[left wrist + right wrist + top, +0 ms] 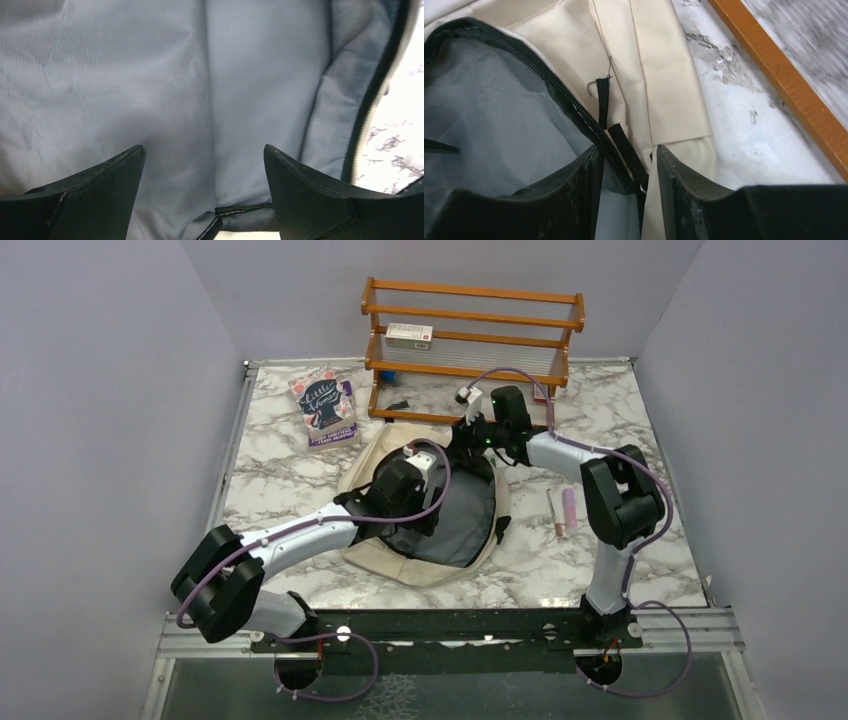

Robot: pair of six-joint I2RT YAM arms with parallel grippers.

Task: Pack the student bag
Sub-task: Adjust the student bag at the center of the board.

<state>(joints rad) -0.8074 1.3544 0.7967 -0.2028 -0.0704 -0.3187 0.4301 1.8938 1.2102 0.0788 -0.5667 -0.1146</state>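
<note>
The student bag (418,566), cream canvas with grey lining, lies unzipped in the middle of the marble table. My left gripper (428,518) reaches into its mouth. In the left wrist view that gripper (204,150) is open with only grey lining (150,75) between its fingers, and the black zipper edge (372,100) runs down the right. My right gripper (468,443) is at the bag's far rim. In the right wrist view it (626,147) stands part open astride the zipper rim (569,100), one finger inside on the lining, the other outside on the cream canvas (664,75).
A wooden rack (470,340) stands at the back with a small box (409,335) on a shelf; its lower rail (784,75) is close to my right gripper. A book (325,408) lies at the back left. A pink tube and a thin whitish pen lie right of the bag.
</note>
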